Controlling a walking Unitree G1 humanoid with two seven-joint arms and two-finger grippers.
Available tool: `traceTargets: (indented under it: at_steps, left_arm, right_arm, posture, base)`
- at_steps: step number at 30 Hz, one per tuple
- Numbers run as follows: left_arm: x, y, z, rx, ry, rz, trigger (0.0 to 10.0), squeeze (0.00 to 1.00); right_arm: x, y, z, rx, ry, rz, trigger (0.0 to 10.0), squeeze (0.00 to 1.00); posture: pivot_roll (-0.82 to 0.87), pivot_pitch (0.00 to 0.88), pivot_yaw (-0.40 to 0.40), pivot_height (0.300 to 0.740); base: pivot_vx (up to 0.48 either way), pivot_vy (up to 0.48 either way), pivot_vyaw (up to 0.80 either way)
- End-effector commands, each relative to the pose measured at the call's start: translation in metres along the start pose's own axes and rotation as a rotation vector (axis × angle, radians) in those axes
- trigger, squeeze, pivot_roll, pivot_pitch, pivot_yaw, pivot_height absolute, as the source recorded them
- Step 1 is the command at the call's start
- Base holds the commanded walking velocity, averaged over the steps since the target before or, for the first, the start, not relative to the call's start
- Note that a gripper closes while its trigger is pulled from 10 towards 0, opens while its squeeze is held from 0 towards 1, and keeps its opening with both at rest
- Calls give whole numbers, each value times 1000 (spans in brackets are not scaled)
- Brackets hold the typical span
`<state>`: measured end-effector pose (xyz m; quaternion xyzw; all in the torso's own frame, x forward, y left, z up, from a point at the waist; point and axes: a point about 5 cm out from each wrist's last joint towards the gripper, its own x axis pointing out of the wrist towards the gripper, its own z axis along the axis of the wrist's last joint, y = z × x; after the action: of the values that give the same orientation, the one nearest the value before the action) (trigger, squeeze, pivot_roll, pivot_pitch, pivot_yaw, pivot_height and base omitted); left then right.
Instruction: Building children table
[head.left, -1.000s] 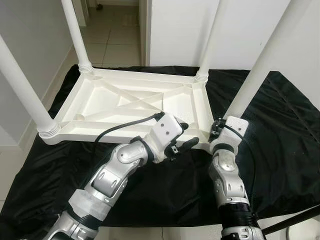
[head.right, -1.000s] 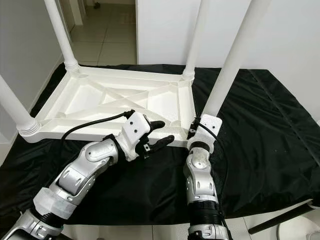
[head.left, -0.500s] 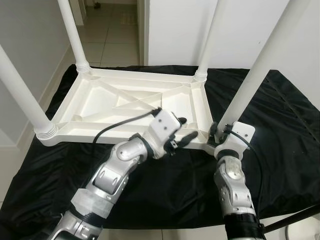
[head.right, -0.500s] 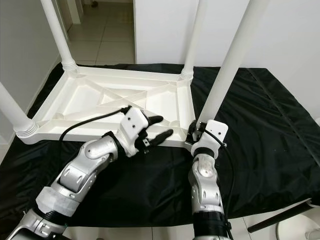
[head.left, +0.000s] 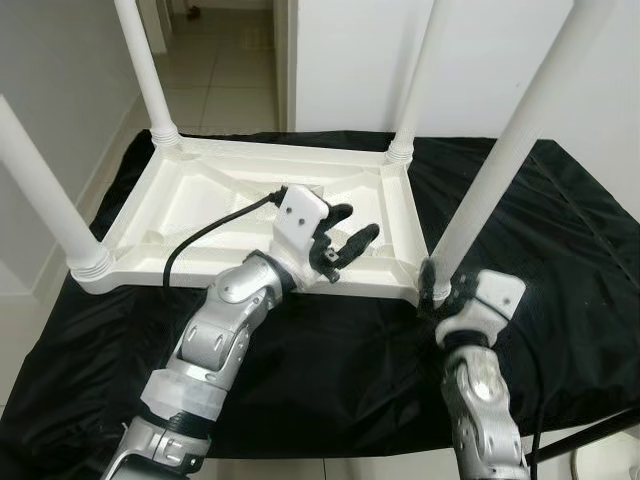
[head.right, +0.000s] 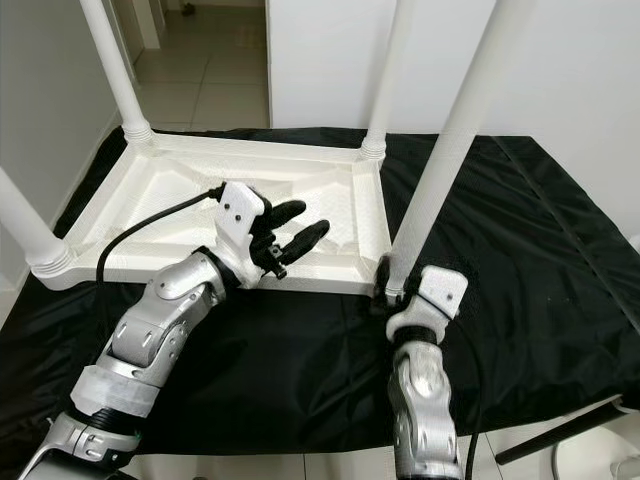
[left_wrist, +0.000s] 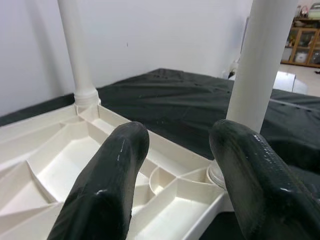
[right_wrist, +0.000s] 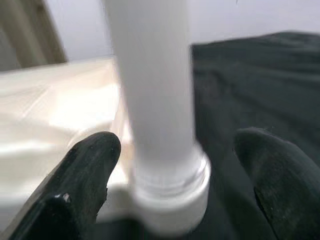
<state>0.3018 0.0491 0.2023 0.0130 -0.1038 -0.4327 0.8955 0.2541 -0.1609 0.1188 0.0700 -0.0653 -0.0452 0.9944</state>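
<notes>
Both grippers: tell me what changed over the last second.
The left gripper lifted from the near rim and moved inward over the upturned table top, jaws open. The right gripper drew back from the near right leg, jaws open around its base. Table and black cloth stayed put.

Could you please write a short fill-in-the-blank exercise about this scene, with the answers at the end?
1. The white table lies upside down on a ____ cloth.
2. The number of legs standing up from the table is ____.
3. The left gripper hovers over the table with its fingers ____.
4. The right gripper has its fingers on either side of a table ____.

Answers: black; four; open; leg
</notes>
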Motion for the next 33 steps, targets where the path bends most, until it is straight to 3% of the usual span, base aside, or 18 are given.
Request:
traceTargets:
  at_steps: [1, 8, 15, 24, 30, 33]
  left_arm:
    - [-1, 7, -4, 0, 23, 122, 10000, 0]
    - [0, 20, -7, 10, 55, 218, 10000, 0]
    - [-5, 36, -11, 41, 100, 349, 10000, 0]
    - [-7, 32, -14, 53, 108, 331, 10000, 0]
    - [-7, 20, -19, 71, 116, 239, 10000, 0]
    - [-8, 18, -19, 73, 118, 224, 10000, 0]
  right_arm:
    - [-2, 6, -1, 13, 12, 50, 10000, 0]
    - [-6, 11, -7, 29, 45, 106, 10000, 0]
    - [12, 8, 5, 26, 11, 185, 10000, 0]
    - [28, -7, 20, 16, -35, 170, 10000, 0]
    - [36, -35, 23, -6, -50, 37, 10000, 0]
    - [37, -39, 24, -14, -55, 12, 10000, 0]
  posture:
    - [-77, 0, 1, 740]
    - [-75, 0, 1, 740]
    - [-59, 0, -3, 740]
    - [-45, 0, -12, 740]
    - [-40, 0, -18, 740]
    - [-40, 0, -19, 740]
  base:
    - [0, 0, 0]
    - [0, 0, 0]
    - [0, 0, 0]
    - [0, 0, 0]
    - [0, 0, 0]
    - [0, 0, 0]
